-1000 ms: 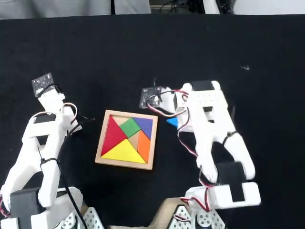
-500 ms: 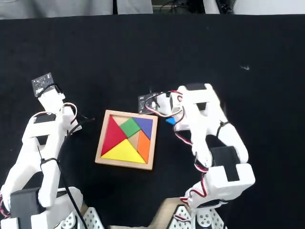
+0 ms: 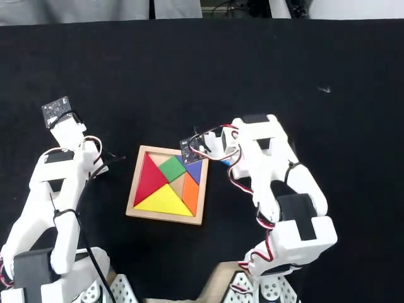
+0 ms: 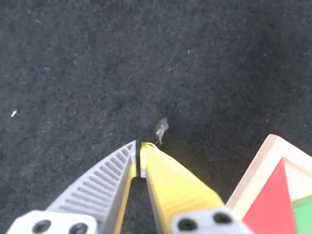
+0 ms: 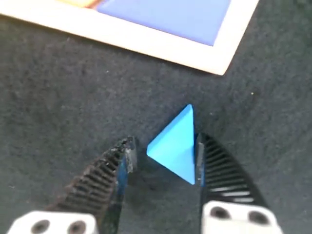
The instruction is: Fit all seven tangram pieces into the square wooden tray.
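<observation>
Triangle, the blue one, lies flat on the cloth between the fingers of my right claw. The claw is narrowly open around it, one finger touching an edge and the other just apart. I want to close squarely on both edges, lift clear, then turn it to suit the bare tan gap, which I judge to be its slot. Just ahead of the claw sits the tray. Its raised edge and the seated violet piece could snag a low carry. My left claw is closed on nothing, with the tray's corner beside it.
</observation>
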Tool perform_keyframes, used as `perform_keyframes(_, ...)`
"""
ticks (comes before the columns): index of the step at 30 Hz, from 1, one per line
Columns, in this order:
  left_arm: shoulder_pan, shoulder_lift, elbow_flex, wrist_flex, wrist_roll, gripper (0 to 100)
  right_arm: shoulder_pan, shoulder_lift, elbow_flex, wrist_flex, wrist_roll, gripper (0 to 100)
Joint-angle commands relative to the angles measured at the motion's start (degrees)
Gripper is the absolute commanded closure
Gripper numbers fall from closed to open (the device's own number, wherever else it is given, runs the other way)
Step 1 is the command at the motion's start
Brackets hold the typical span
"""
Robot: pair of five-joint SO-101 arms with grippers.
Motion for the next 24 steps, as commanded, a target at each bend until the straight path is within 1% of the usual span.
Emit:
perform_keyframes(1,-0.1,-2.0,-0.3,-1.1,0.6,97,-0.5,-0.1,0.1,-0.7,0.8,80.8)
perform_keyframes(4,-0.1,-2.0,-0.3,-1.1,0.6,97,-0.4,-0.1,0.3,-2.3,0.8,81.1)
perform_keyframes(9,-0.1,-2.0,-0.3,-1.1,0.6,97,-0.4,2.9,0.3,-4.3,0.7,90.6)
perform_keyframes(14,-0.1,-2.0,-0.3,-1.1,0.6,97,-0.4,3.0,-0.7,-4.2,0.4,91.2)
perform_keyframes(17,-0.1,-2.0,-0.3,-1.1,0.6,97,-0.5,1.9,-2.4,-3.7,-3.3,91.3)
perform_keyframes(20,-0.1,-2.0,-0.3,-1.1,0.7,97,-1.0,-1.3,-5.8,0.1,-7.7,91.3)
perform_keyframes(22,-0.1,-2.0,-0.3,-1.1,0.8,97,-3.0,-3.9,-8.1,3.0,-11.3,91.3)
perform_keyframes(24,-0.5,-2.0,-0.3,-1.0,1.1,97,-5.7,-6.1,-9.7,4.6,-16.4,91.3)
